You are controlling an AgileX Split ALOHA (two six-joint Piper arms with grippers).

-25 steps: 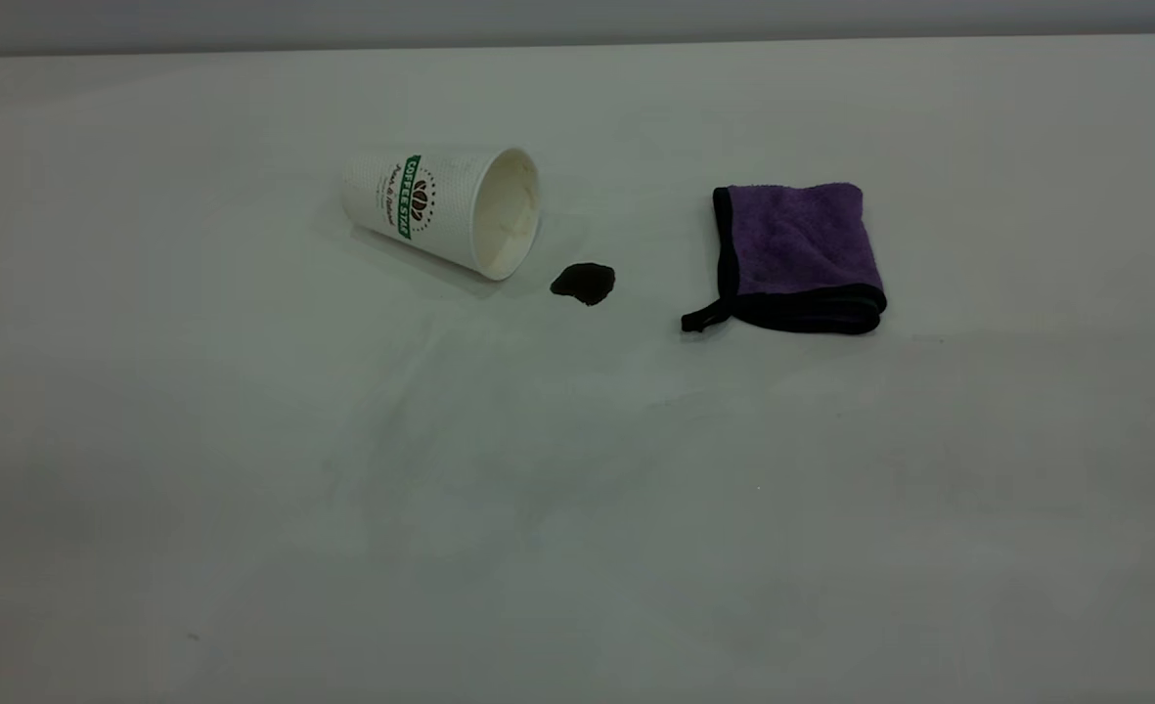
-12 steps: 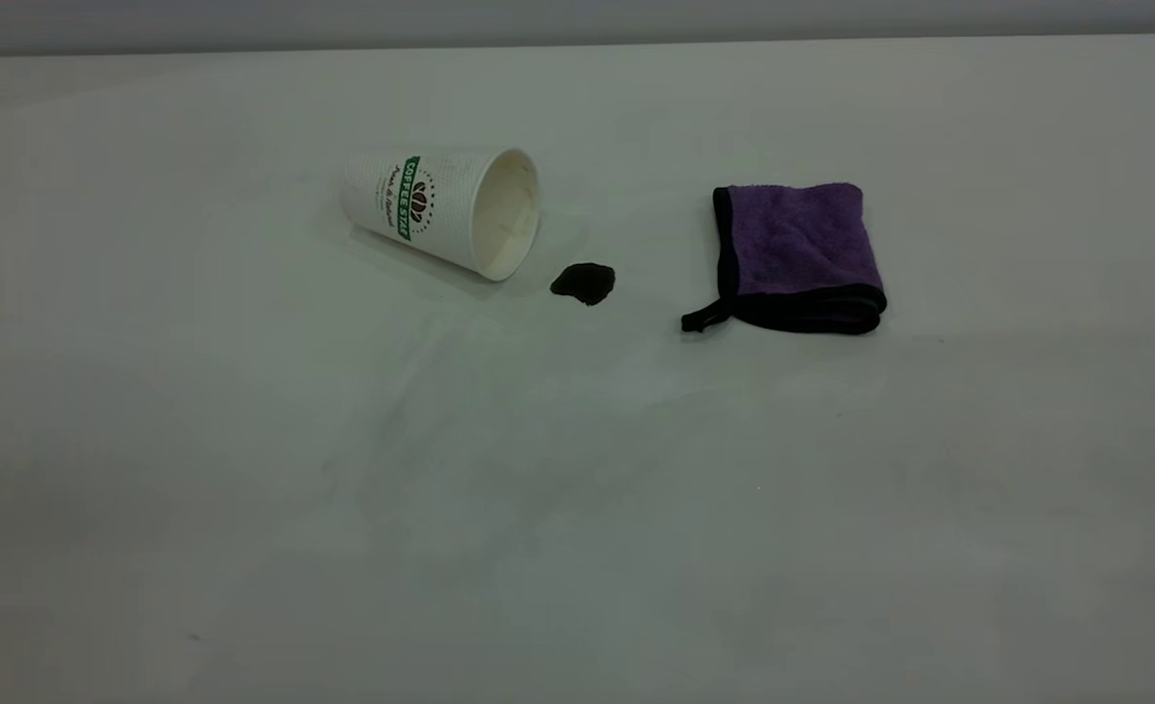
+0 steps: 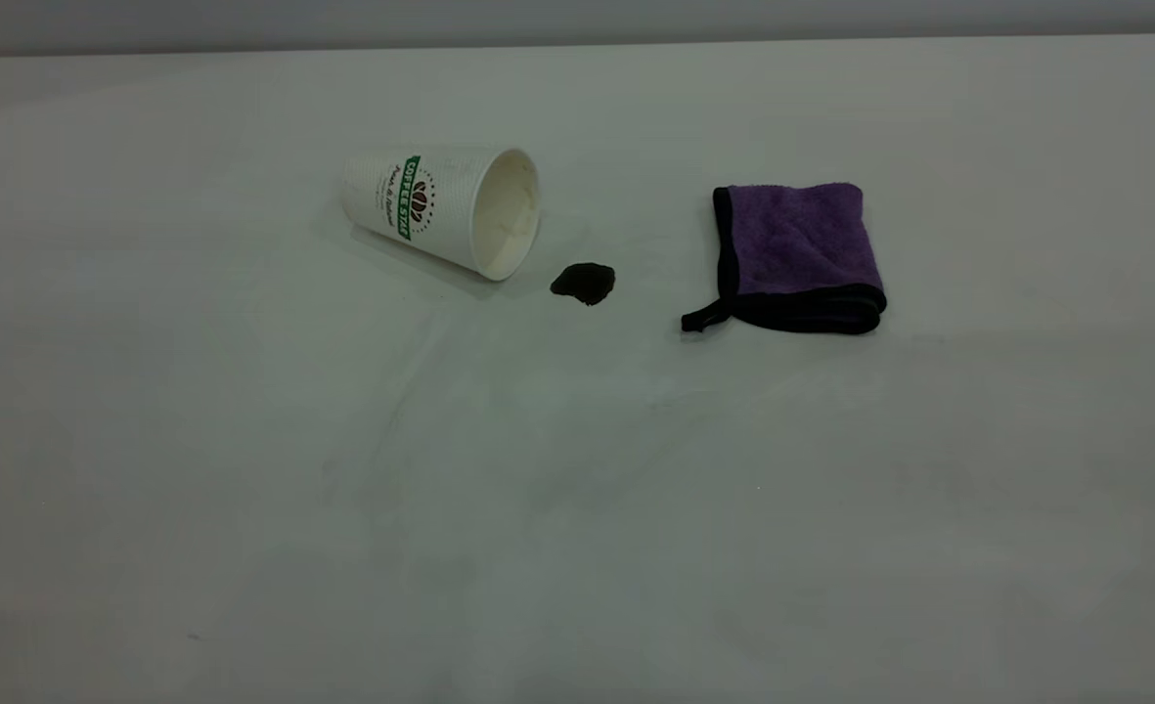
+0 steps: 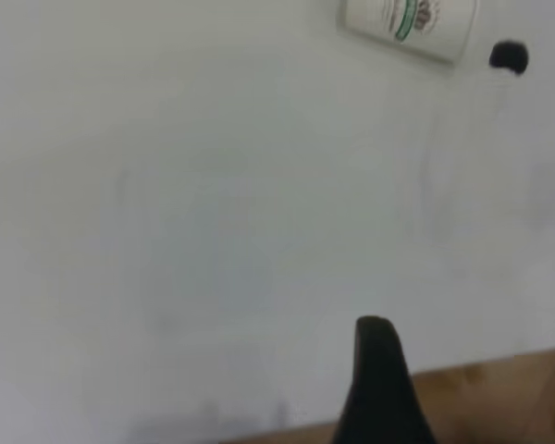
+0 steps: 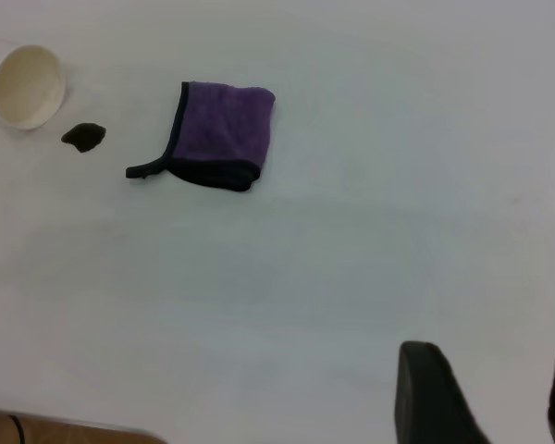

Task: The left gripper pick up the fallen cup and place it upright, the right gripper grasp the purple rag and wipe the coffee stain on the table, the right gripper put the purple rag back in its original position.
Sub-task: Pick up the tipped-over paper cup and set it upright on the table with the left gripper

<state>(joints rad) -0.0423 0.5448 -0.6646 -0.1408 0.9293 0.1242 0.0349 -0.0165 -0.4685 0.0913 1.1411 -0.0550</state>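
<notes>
The fallen cup (image 3: 440, 207) lies on its side on the table (image 3: 577, 508), in the far left-centre part of the exterior view, its long axis running roughly left to right with the open mouth turned toward the purple rag (image 3: 794, 256) and slightly toward the camera. The coffee stain (image 3: 584, 283) sits just beside the rim of the mouth, between cup and rag but nearer the cup. The rag lies folded flat, well apart from the cup, its black loop pointing toward the stain.

Neither arm appears in the exterior view. In the left wrist view only one dark finger of the left gripper (image 4: 381, 384) shows, near the table's edge, so whether it is spread or pressed together cannot be told; the cup (image 4: 409, 26) lies far ahead of it. The right gripper (image 5: 486, 393) shows two fingers (image 5: 427, 393) with a clear gap between them, spread, holding nothing, with the rag (image 5: 220, 134) well ahead.

The cup is on the left arm's side, so the left gripper likely has to reach forward and close across the cup's ribbed wall, square to its long axis, before anything else
</notes>
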